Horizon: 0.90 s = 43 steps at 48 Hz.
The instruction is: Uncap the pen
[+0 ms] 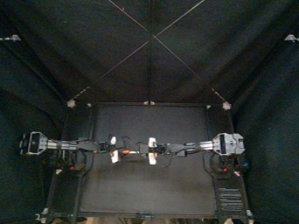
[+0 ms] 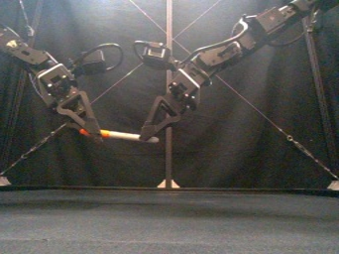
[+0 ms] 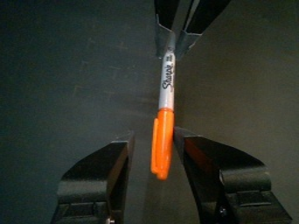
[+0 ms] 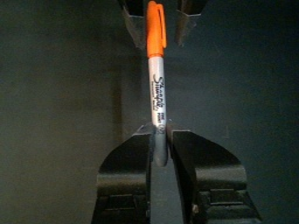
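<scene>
Pen (image 2: 122, 135) midair, orange cap (image 3: 163, 144) on; right fingers (image 4: 126, 164) clamp barrel (image 4: 158, 92), left fingers (image 3: 103, 171) apart flanking cap.

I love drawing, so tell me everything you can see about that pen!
The pen is a marker with a slim pale grey barrel that carries black print, and a bright orange cap, which looks still on. It looks like plastic. It lies nearly level in the air, well above the table. The right gripper is shut on the barrel's end. The jaws of the left gripper flank the cap, seemingly a little apart from it.
</scene>
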Each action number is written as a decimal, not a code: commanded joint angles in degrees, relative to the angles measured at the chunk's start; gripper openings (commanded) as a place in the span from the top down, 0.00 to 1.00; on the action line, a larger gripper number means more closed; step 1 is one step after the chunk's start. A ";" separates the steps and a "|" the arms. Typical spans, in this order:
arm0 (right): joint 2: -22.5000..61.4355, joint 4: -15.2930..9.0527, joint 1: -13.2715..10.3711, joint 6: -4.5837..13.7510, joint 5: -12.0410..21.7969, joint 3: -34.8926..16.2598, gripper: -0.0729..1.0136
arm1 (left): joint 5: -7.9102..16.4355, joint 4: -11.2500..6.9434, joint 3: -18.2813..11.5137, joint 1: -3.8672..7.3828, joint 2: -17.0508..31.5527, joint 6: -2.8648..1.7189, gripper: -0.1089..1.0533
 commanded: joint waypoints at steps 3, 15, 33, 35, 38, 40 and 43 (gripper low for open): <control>-2.99 0.00 -0.26 0.09 -0.53 -1.23 0.47 | -0.18 0.09 -1.41 0.18 -0.09 0.09 0.28; -3.96 0.00 -0.26 0.09 -0.53 -0.79 0.47 | 0.70 0.00 -1.32 0.18 -0.26 0.09 0.53; -6.59 0.70 -0.53 0.18 -0.70 2.90 0.47 | 1.23 0.26 0.00 0.18 -2.55 0.18 0.61; -6.94 0.88 -0.53 0.18 -0.97 3.52 0.47 | 1.23 0.26 0.53 0.26 -3.08 0.18 0.61; -7.38 1.23 -0.70 0.18 -1.32 4.31 0.47 | 1.23 0.53 1.23 0.26 -3.78 0.18 0.61; -7.73 1.49 -0.79 0.18 -1.67 4.83 0.47 | 1.23 0.62 1.58 0.26 -4.31 0.18 0.61; -8.35 1.85 -1.05 0.18 -1.93 5.71 0.47 | 1.23 0.70 2.20 0.26 -5.27 0.18 0.61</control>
